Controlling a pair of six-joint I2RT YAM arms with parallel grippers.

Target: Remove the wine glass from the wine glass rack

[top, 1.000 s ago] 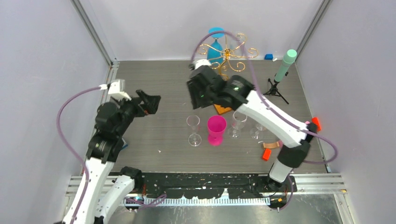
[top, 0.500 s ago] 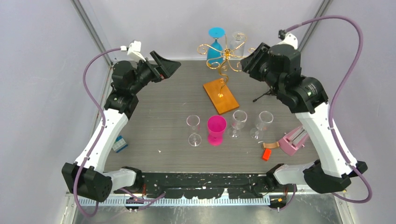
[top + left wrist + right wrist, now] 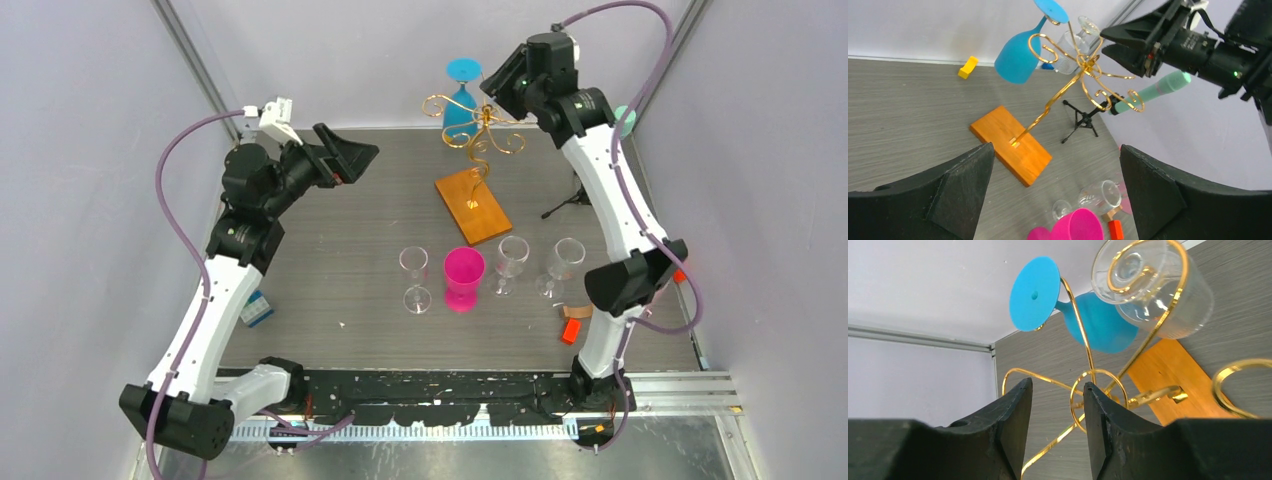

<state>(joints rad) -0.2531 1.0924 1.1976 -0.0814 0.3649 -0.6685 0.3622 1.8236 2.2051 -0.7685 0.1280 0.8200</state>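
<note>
Our left fingers gape wide, empty; our right fingers, narrowly apart, hold nothing beside the rack top. The clear glass hangs on the rack; from above we lose it behind the right arm, newly moved in.

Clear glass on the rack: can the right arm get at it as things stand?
Probably yes. The right hand hangs open by the top of the rack, the clear glass close ahead with gold wire between. Tight, though: the rack's wire rings its foot and the blue glass hangs beside it.
</note>
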